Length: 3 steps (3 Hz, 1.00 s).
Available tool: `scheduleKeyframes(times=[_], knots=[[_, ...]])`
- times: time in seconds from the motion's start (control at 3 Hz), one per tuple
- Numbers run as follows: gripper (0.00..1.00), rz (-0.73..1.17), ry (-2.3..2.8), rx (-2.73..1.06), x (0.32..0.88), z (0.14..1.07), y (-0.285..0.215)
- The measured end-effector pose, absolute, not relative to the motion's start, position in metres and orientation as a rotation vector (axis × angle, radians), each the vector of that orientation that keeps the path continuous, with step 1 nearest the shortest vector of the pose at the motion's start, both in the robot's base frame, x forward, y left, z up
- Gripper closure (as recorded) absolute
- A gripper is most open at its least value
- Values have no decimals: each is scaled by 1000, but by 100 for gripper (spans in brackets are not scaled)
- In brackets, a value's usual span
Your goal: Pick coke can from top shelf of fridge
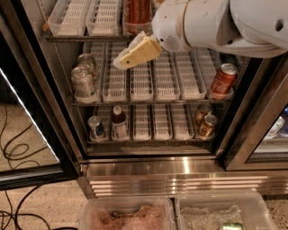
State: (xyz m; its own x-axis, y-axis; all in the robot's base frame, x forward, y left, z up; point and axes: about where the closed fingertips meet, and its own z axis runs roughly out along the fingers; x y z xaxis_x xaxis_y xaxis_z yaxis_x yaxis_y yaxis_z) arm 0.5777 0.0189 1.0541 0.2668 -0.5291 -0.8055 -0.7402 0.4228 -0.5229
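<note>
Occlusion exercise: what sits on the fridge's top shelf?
On the top shelf: a coke can among white lanes. The arm hides its right side; the gripper hangs just below.

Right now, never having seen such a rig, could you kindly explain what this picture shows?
It is one camera view, looking down into an open glass-door fridge. The white shape at upper right is a robot's arm; its yellowish hand hangs before the middle rack, just below the top shelf, with nothing visibly in it. On the top shelf stands the coke can it should fetch. Another red can sits on the middle rack at right, pale cans at left, bronze cans and a bottle lower down. Two clear tubs lie on the floor.
</note>
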Motion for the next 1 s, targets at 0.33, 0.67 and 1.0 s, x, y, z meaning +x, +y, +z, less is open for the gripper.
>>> scheduleKeyframes(times=[0.33, 0.67, 1.0], knots=[[0, 179, 1386, -1223, 582, 1060, 17], [0, 142, 1396, -1161, 595, 1063, 12], [0, 142, 1395, -1162, 595, 1063, 12]])
